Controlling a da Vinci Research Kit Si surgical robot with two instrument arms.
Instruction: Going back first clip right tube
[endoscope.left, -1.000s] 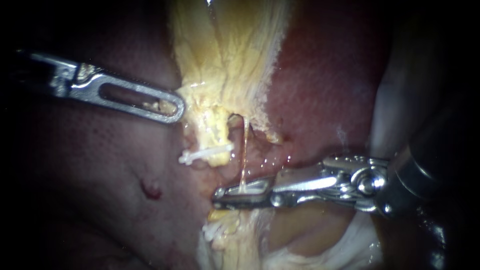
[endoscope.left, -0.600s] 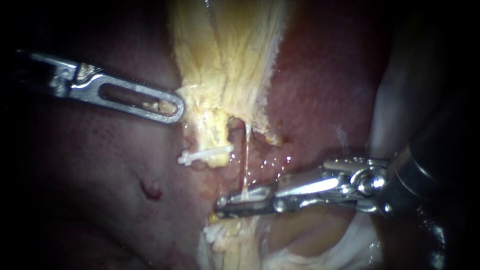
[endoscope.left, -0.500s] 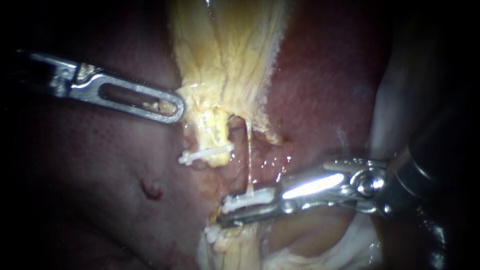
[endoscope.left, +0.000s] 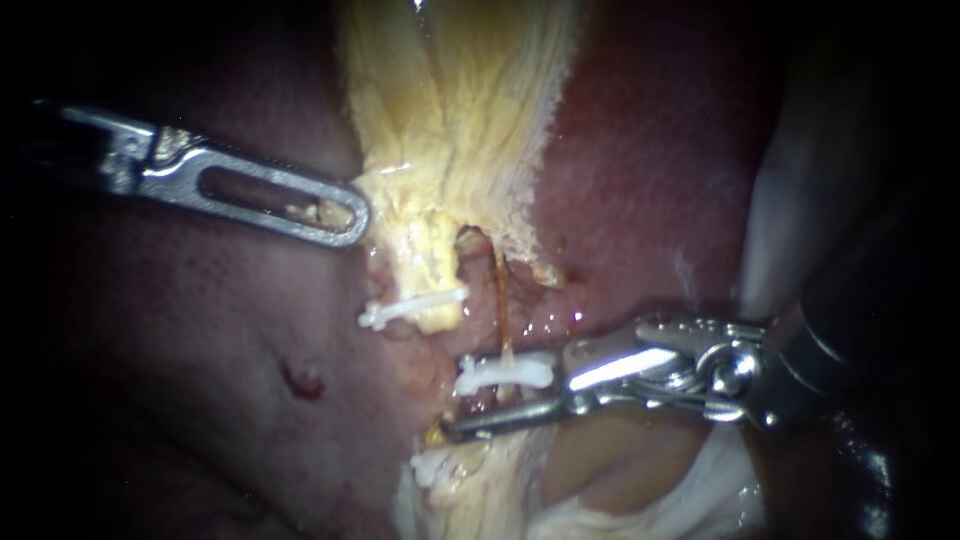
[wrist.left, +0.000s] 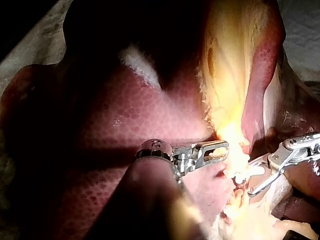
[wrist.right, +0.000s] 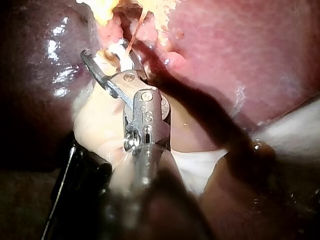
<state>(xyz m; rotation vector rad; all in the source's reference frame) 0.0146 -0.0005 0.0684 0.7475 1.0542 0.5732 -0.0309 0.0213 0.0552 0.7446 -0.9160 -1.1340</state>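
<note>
Across the right tube (endoscope.left: 497, 300), near its lower end, sits a white clip (endoscope.left: 505, 372). Its long axis runs almost level in the endoscope view and crosses the tube, which stands nearly upright. One end points toward the left tube (endoscope.left: 430, 265), the other toward the hinge of the right instrument (endoscope.left: 480, 400). The jaws of this instrument stand open around the clip: the lower jaw is clearly apart from it with a dark gap between, and the upper jaw lies just beside it. Left of the right tube, the thicker left tube carries its own clip (endoscope.left: 412, 306), near but not touching. Right of the tube lies bare liver (endoscope.left: 650, 180), with free room. Up and left of the tube, the left instrument (endoscope.left: 340, 220) has its jaws closed on the edge of the yellow tissue (endoscope.left: 450, 100).
</note>
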